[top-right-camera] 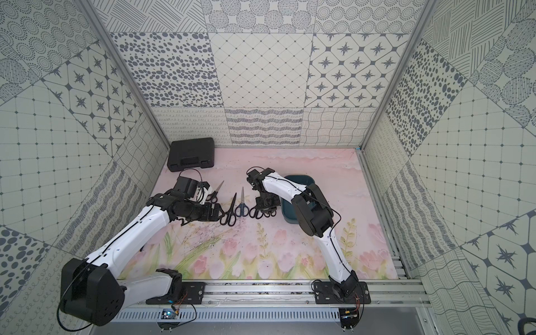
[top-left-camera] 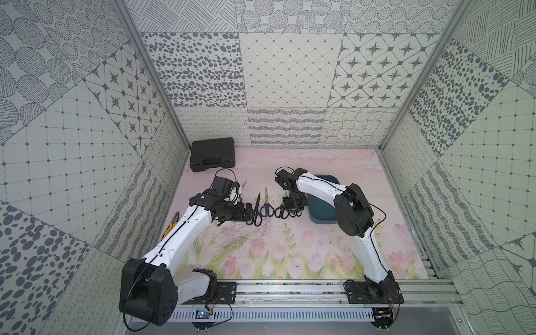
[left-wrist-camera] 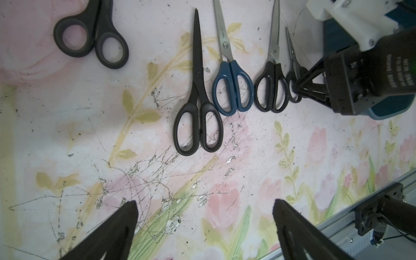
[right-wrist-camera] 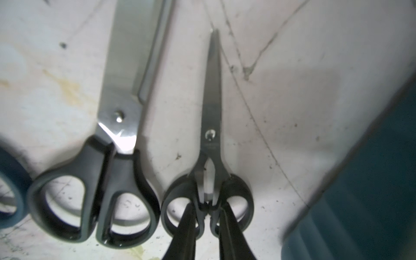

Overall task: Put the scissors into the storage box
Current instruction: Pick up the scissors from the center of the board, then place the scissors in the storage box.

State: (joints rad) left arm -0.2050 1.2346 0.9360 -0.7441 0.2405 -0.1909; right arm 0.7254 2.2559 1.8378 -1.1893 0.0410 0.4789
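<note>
Right claw point(right-wrist-camera: 208, 206) pinches smallest scissors point(right-wrist-camera: 211, 108) on scratched floral mat point(top-left-camera: 290, 255); left claw point(left-wrist-camera: 204, 202) gapes; patterned walls point(top-left-camera: 290, 87) surround.

No text here you can read in full.
- Right gripper point(left-wrist-camera: 295, 87), just beside storage box point(left-wrist-camera: 391, 109): white lettering point(left-wrist-camera: 400, 72) in short rows on black housing, turned sideways, too blurred for you to make out.
- Blue-handled scissors point(left-wrist-camera: 231, 85), third pair out from box: tiny engraved line on blade above pivot, too small.
- Smallest scissors point(right-wrist-camera: 211, 135), nearest box: blade by pivot too blurred to tell any stamp.
- Left arm point(top-left-camera: 188, 229), well apart from box: small white mark point(top-left-camera: 202, 196) on black joint, unreadable.
</note>
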